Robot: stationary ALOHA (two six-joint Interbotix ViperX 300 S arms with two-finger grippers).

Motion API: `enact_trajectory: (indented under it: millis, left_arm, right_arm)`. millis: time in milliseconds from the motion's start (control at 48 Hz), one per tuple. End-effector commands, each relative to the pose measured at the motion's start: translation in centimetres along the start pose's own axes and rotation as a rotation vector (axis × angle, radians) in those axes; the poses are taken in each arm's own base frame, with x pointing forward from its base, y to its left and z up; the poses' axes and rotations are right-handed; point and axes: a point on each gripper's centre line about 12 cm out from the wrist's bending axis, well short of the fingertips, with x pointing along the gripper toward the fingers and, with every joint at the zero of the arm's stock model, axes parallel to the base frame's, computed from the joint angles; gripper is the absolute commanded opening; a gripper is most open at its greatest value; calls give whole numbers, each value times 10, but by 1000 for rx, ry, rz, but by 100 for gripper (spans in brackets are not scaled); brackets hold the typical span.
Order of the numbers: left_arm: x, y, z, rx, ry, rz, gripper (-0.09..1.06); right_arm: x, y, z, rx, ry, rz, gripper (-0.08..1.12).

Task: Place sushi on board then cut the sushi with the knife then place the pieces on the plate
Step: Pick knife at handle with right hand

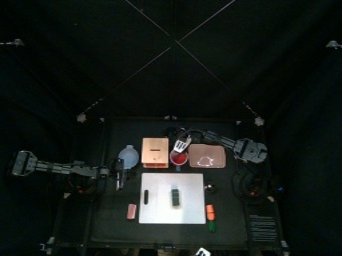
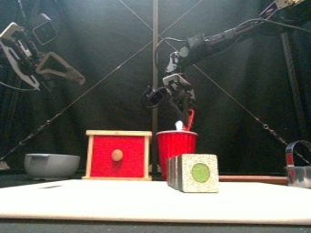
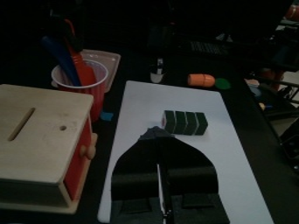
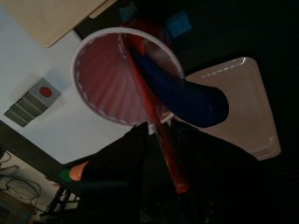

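One sushi roll (image 1: 175, 196) lies whole, dark green blocks joined.

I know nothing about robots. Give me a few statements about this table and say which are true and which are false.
1. The sushi roll lies on the white board. True.
2. The red cup is empty. False: it holds a blue knife and a red knife.
3. The right gripper hangs above the red cup. True.
4. Sushi pieces already lie on the pink tray. False: the roll's blocks sit together on the board.
5. The left gripper is holding the wooden box. False: it is apart from the box and holds nothing.
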Motion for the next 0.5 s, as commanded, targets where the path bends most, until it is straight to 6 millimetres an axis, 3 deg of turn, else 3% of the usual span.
enact_trajectory:
  millis: [21,354,500]
  left_arm:
    - [1,-1,5,-1,-17,-2,0]
    - [1,-1,5,-1,-17,-2,0]
    - [1,-1,5,-1,-17,-2,0]
  right_arm:
    - [-15,-1,-1,2,-37,-1,60]
    - [-16,-1,-4,4,-16,-3,42]
    - [-28,1,-9,2,-29,-5,37]
